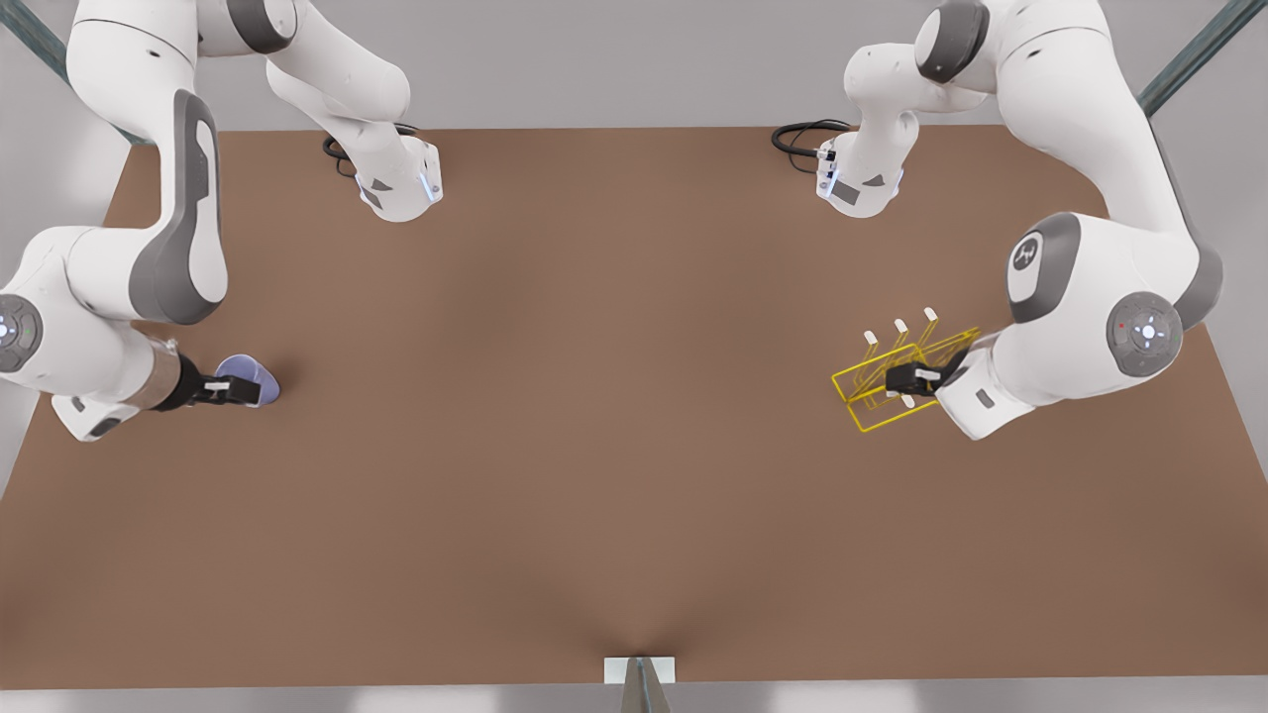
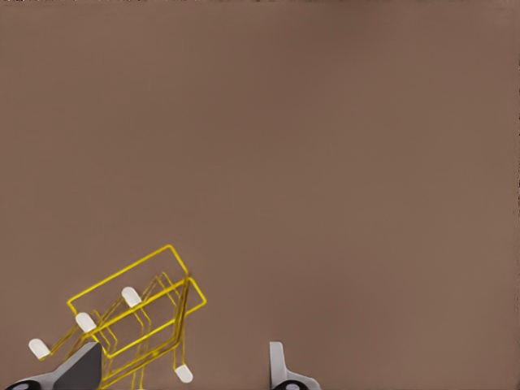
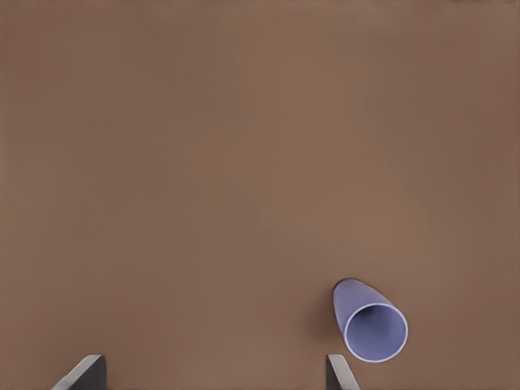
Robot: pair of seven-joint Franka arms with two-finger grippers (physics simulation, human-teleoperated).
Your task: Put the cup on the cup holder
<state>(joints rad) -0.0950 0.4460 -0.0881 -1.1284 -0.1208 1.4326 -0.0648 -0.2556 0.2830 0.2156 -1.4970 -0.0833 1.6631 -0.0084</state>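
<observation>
Right gripper (image 1: 236, 391) open beside cup (image 1: 250, 377), left gripper (image 1: 913, 381) open over cup holder (image 1: 897, 376)

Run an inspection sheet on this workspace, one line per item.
Surface: brown table, bare between the arms.
Job's things: cup standing upright at the front view's left; cup holder at the front view's right.
Clutter: nothing seen.
Grippers: right gripper open beside the cup; left gripper open, one finger against the cup holder.
Cables: black cable loops at the arm bases.
Surroundings: grey wall, metal struts.
</observation>
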